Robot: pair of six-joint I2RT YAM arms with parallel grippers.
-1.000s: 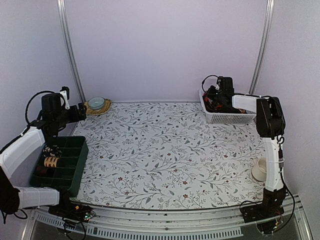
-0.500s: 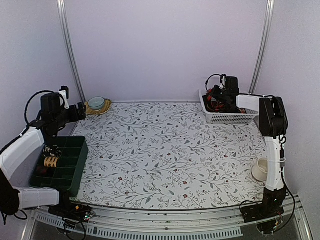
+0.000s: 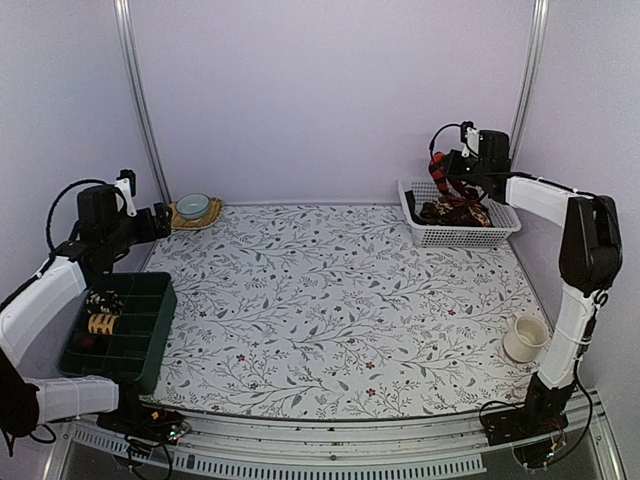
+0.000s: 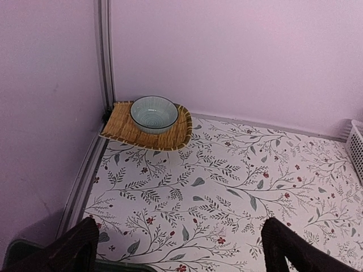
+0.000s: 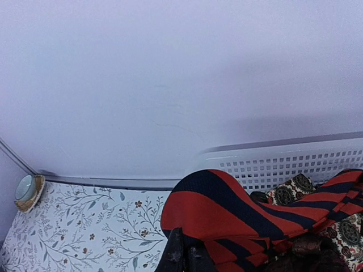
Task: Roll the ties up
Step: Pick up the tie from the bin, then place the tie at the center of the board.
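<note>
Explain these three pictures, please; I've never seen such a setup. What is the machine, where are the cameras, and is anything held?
Two robot arms stand at a flowered table. One picture looks down from above; the other two come from cameras on the wrists. The right gripper is shut on a red striped tie, held over a white basket of other ties. The left gripper is open and empty. A green tray, a bowl on a mat and a cup are also there.

A robot lab cell — 2 arms (image 3: 45, 290) (image 3: 588, 240) bolted at a floral-clothed table (image 3: 340, 300), plain lilac walls (image 3: 330, 100), metal rails (image 3: 140, 110).
</note>
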